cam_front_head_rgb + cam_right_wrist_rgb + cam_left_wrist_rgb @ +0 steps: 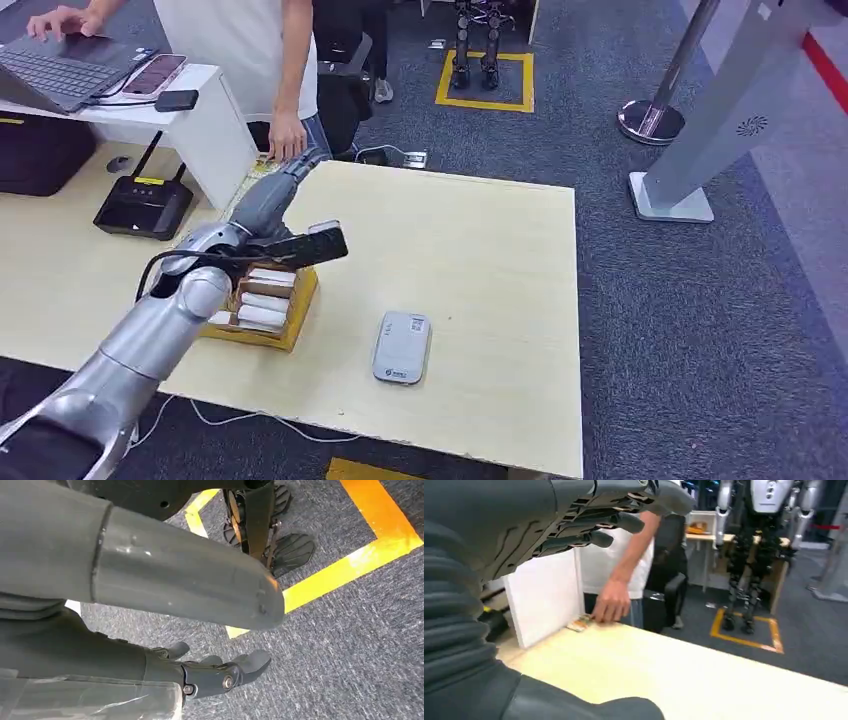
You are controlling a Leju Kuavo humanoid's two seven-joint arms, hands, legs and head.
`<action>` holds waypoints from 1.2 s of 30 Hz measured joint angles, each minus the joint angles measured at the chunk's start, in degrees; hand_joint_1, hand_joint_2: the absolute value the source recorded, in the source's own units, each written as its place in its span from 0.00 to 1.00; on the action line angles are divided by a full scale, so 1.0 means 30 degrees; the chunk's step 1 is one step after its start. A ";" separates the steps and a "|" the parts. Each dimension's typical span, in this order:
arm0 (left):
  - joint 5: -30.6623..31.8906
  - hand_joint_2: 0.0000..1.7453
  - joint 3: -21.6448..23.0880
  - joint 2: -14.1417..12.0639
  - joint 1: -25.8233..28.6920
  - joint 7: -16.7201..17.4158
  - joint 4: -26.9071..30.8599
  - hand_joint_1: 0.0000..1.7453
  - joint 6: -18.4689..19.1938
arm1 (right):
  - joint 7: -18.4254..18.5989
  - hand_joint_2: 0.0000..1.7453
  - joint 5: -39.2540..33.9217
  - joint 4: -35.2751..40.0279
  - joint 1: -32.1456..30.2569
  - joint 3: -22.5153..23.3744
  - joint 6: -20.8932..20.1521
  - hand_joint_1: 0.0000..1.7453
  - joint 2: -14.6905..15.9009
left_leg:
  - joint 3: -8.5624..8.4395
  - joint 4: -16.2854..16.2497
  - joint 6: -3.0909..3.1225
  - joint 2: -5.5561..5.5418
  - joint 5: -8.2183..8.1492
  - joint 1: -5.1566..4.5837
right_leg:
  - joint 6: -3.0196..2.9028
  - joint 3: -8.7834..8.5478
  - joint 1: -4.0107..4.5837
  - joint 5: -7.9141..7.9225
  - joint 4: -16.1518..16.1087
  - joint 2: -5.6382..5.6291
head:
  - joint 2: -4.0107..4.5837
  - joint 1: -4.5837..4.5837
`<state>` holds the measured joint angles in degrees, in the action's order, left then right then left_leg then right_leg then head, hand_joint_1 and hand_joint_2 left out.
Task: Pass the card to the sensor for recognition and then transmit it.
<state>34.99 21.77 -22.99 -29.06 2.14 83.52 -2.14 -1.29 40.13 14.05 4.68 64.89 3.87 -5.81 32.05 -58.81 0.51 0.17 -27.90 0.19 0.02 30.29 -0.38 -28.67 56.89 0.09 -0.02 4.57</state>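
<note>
White cards (262,300) in box (297,318); left hand (270,195) (seemingly) empty, fingers spread; right hand (220,672) empty.

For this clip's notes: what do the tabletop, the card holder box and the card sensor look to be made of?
Tabletop: pale wood-look board, probably laminate, with faint grain and a matte, even surface.
Card holder box: looks like light wood or yellowish board, with thick walls and a matte face; it holds white cards.
Card sensor: light grey moulded plastic, going by its rounded corners and slight sheen.
</note>
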 joint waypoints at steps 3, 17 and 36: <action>-0.0828 1.00 0.0152 -0.0430 0.0573 -0.0153 0.1061 0.00 0.0421 | -0.0015 0.00 -0.0108 0.0007 -0.0021 0.0123 0.0015 0.00 0.0000 | 0.0001 0.0001 0.0000 -0.0001 0.0000 0.0003 | 0.0000 0.0000 0.0001 0.0000 0.0002 -0.0001 | 0.0000 -0.0007; 0.0706 1.00 0.0226 -0.3126 0.2925 0.0394 0.3946 0.00 0.0757 | -0.0029 0.00 -0.0364 0.0007 -0.0096 0.0714 0.0131 0.00 -0.0007 | 0.0004 0.0002 -0.0001 0.0004 0.0000 0.0004 | 0.0000 -0.0001 0.0001 0.0000 0.0003 -0.0004 | 0.0000 0.0000; 0.2426 1.00 -0.0073 -0.4101 0.6140 0.0598 0.5295 0.00 -0.0131 | -0.0117 0.00 -0.0401 0.0015 -0.0134 0.1027 0.0182 0.00 -0.0007 | 0.0009 0.0000 0.0000 0.0000 0.0001 0.0002 | 0.0003 -0.0003 0.0000 0.0001 0.0001 0.0003 | 0.0000 0.0000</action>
<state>42.27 21.55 -35.30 -10.64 3.93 99.40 -2.53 -1.64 38.93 14.10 4.27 67.97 4.41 -5.84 32.07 -58.80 0.51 0.17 -27.90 0.19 0.03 30.28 -0.38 -28.66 56.90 0.10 -0.02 4.57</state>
